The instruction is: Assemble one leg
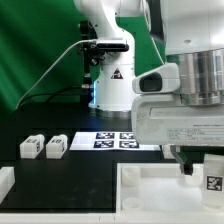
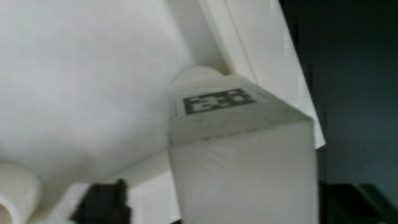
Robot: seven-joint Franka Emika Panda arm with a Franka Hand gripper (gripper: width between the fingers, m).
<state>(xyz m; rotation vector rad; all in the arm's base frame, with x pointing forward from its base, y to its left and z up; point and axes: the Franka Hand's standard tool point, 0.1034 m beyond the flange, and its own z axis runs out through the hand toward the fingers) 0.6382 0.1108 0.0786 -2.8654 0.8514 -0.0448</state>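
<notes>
My gripper (image 1: 203, 166) hangs low at the exterior view's right, open around a leg (image 1: 213, 174), a white post with a tag on its side. The leg stands in the right part of the large white panel (image 1: 150, 186). In the wrist view the leg (image 2: 240, 150) runs out from between my dark fingers (image 2: 111, 200), its tagged end near the panel's raised rim (image 2: 240, 40). My gripper (image 2: 231, 208) is open around its near end. Two more legs (image 1: 30, 147) (image 1: 55, 146) lie side by side on the black table at the exterior view's left.
The marker board (image 1: 115, 140) lies flat mid-table in front of the arm's base (image 1: 110, 85). A white part (image 1: 5, 181) sits at the lower left edge. A green backdrop stands behind.
</notes>
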